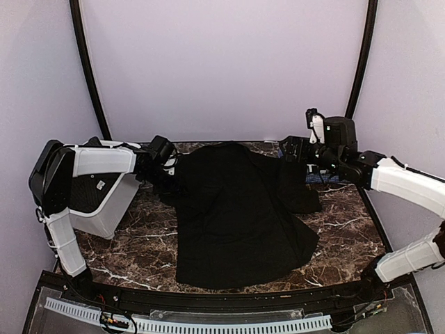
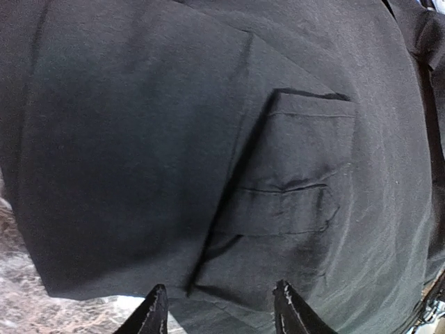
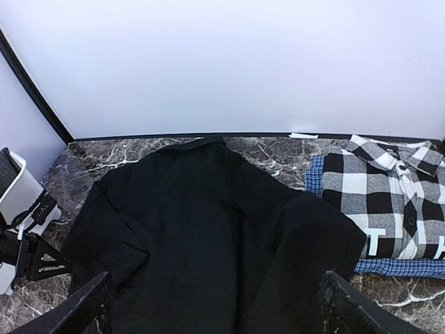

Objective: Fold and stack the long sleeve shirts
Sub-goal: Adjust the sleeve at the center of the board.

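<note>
A black long sleeve shirt (image 1: 236,209) lies spread on a dark marbled table (image 1: 132,254) in the middle of the overhead view. Its collar points to the top of the frame and its hem to the bottom, and layers of cloth overlap along its right side. The left gripper (image 2: 221,312) sits at the shirt's upper left edge in the overhead view. Its wrist camera shows two dark fingers apart at the bottom of the frame, with black cloth filling nearly everything above them and nothing pinched between. Whether the tips touch the fabric cannot be told. The right gripper (image 3: 215,306) hangs at the upper right of the overhead view, jaws spread wide and empty. Its fingers frame the lower corners of its own camera's view, with the black shirt between and beyond them. A folded black-and-white checked shirt (image 3: 389,202) with a blue edge and white letters rests at the right of that view, just beside the black shirt; from overhead the right arm hides most of it. A white bin (image 1: 111,209) stands at the left of the table, partly behind the left arm.
</note>
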Tool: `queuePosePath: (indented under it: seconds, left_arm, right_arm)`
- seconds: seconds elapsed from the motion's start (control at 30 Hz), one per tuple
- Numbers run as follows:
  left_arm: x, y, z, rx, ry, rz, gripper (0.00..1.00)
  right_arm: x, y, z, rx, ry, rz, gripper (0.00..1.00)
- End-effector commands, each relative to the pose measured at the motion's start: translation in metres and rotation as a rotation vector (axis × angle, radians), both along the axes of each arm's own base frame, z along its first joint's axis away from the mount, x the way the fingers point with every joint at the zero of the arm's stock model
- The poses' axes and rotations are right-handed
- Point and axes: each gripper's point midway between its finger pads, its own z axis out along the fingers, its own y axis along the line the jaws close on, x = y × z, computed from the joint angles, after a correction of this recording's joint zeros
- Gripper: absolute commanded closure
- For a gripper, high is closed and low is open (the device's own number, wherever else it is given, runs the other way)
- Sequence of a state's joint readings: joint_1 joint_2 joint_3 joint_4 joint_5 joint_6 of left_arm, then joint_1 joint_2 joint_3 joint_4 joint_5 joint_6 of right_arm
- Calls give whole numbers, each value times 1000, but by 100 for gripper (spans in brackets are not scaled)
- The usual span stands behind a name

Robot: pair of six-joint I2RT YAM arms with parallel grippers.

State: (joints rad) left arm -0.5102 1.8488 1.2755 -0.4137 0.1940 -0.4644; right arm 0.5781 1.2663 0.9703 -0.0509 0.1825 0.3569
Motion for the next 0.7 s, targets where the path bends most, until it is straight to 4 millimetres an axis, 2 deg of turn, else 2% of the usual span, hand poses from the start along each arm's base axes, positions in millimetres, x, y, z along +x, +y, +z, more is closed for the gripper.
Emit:
queuePosePath:
  seconds: [0.0, 0.13, 0.3, 0.43, 0.57, 0.67]
  left_arm:
    - [-5, -9, -6, -47, 39, -16, 49]
    - [-5, -11, -17, -50, 61, -21, 51]
    - [-5, -9, -27, -31, 73, -16, 52]
    - [-5, -8, -29, -28, 72, -14, 54]
    - [-6, -13, -25, -52, 76, -26, 62]
    - [-6, -16, -15, -74, 65, -36, 73]
  right_arm:
    - [4, 4, 22, -24, -65, 22, 3]
    - [1, 12, 22, -60, -71, 89, 11]
    - [-9, 11, 28, -35, -101, 125, 12]
    - [-13, 2, 35, -8, -139, 130, 13]
    - [-11, -2, 33, 3, -121, 135, 15]
    - [-9, -1, 33, 7, -116, 140, 19]
